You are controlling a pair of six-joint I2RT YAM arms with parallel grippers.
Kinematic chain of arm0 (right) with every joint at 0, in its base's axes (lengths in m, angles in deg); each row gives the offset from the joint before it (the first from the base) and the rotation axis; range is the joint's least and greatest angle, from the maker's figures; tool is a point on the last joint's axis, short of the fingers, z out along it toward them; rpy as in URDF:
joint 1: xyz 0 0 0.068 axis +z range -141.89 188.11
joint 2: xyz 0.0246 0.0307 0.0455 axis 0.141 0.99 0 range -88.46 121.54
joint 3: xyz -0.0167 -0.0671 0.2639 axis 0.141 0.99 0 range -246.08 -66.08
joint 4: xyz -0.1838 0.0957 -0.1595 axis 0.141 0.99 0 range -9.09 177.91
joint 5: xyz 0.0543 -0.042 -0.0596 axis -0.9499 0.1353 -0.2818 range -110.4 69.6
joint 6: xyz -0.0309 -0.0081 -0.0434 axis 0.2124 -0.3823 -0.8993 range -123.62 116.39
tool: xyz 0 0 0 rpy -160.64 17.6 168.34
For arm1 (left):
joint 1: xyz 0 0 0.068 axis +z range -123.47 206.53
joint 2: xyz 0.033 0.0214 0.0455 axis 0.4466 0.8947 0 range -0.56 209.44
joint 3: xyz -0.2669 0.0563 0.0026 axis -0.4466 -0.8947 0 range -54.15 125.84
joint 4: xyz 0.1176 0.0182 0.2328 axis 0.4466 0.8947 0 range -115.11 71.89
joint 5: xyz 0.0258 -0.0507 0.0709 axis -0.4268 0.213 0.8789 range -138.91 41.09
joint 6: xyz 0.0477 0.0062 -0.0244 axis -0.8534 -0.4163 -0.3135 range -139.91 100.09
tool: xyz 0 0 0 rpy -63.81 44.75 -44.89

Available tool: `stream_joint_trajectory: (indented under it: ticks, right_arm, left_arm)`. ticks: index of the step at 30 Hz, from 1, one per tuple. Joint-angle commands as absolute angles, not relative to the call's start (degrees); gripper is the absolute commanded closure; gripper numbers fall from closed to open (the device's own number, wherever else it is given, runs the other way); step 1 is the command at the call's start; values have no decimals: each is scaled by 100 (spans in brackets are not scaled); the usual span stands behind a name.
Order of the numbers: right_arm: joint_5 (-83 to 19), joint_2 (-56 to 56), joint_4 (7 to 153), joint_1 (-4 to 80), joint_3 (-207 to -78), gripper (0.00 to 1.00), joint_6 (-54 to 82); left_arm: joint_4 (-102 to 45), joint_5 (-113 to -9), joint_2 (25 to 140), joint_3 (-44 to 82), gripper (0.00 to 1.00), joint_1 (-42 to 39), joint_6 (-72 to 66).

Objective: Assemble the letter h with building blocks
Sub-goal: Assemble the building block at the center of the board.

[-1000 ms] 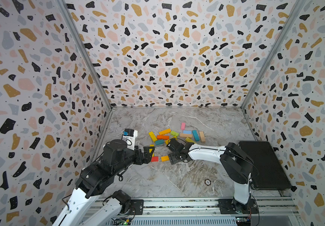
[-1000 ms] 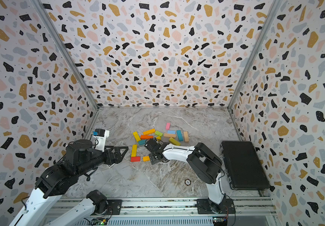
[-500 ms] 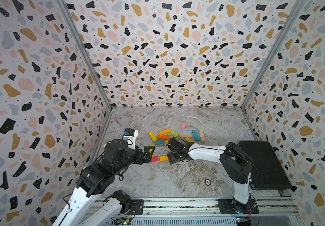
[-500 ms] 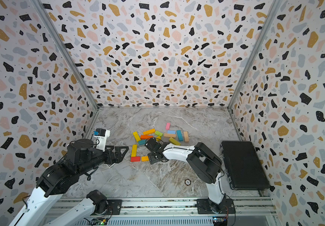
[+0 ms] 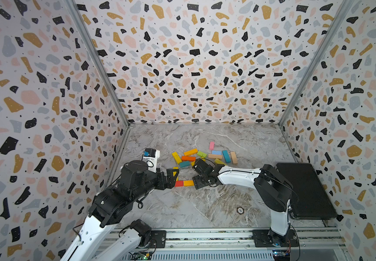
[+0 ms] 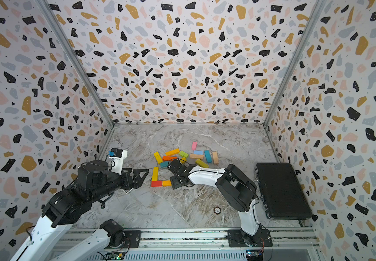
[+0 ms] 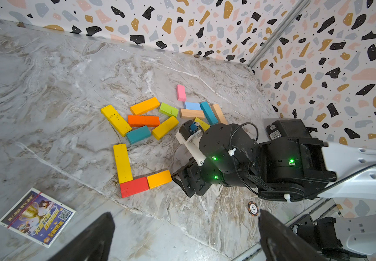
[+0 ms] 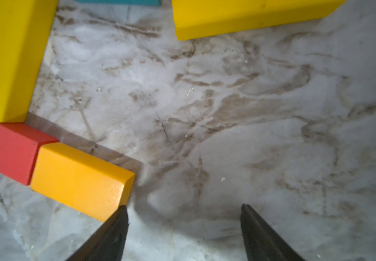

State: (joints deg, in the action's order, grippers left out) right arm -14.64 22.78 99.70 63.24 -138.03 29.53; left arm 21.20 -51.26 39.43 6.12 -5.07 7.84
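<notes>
A long yellow block [image 6: 155, 174], a red block [image 6: 156, 183] and a short orange block [image 6: 166, 183] lie flat in an L on the marble floor. My right gripper [image 8: 183, 208] is low at the orange block's [image 8: 78, 178] free end. It is open, one fingertip [image 8: 119, 217] is at the block's corner, and only bare floor lies between its fingers. My left gripper [image 7: 184, 217] hangs open and empty just left of the L, hiding part of the yellow block in a top view [image 5: 175, 168]. Several loose building blocks [image 6: 182, 156] lie behind.
A black case [image 6: 279, 189] lies flat at the right wall. A poker chip [image 6: 216, 210] sits on the floor near the front. A printed card [image 7: 36, 217] lies under the left arm. Patterned walls close three sides.
The right gripper's jaws have narrowed slightly beside the orange block. The orange block has slid left against the red one; the left arm and all the other blocks have stayed put.
</notes>
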Motion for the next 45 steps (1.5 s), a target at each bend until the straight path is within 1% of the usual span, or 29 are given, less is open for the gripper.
stream_joint_trajectory:
  ticks: [1,9,14,19,22,25,30,33,35,38,40,41,45]
  right_arm:
    - [-1538,2316,10012,6359,-13771,21,3013]
    - [-1440,2318,9991,6374,-13723,21,3062]
    - [-1000,2115,10050,6366,-13685,18,3162]
    - [-401,1195,9898,6280,-13353,17,3141]
    - [-318,495,9738,6193,-12978,17,3080]
    - [-418,-117,9742,6098,-12676,17,3053]
    - [-688,-807,9719,6049,-12152,19,3092]
    - [-730,-1076,9730,6034,-11841,19,3076]
    - [-794,-1198,9782,6015,-11697,19,3066]
    - [-987,-1353,9723,6001,-11487,20,3084]
    - [-1112,-1438,9638,5996,-11355,20,3093]
    - [-1134,-1479,9636,5988,-11312,20,3097]
    - [-1213,-1603,9579,5979,-11148,20,3082]
  left_arm:
    - [2015,-5035,3954,676,1,-485,683]
    - [2014,-5014,3970,665,1,-485,681]
    - [2006,-5006,3977,658,1,-485,694]
    - [1974,-4775,4072,584,1,-485,761]
    - [1901,-4630,4242,507,1,-485,814]
    - [1617,-4634,4535,350,1,-476,985]
    - [451,-5020,5074,-137,1,-395,1379]
    - [415,-5124,5878,171,1,-207,1418]
    - [296,-4968,6427,279,0,-77,1501]
    - [-337,-5299,7105,169,16,452,2002]
    - [-798,-5266,7456,117,24,676,2183]
    - [-916,-5133,7674,189,27,742,2204]
    - [-818,-4707,8697,810,32,906,1979]
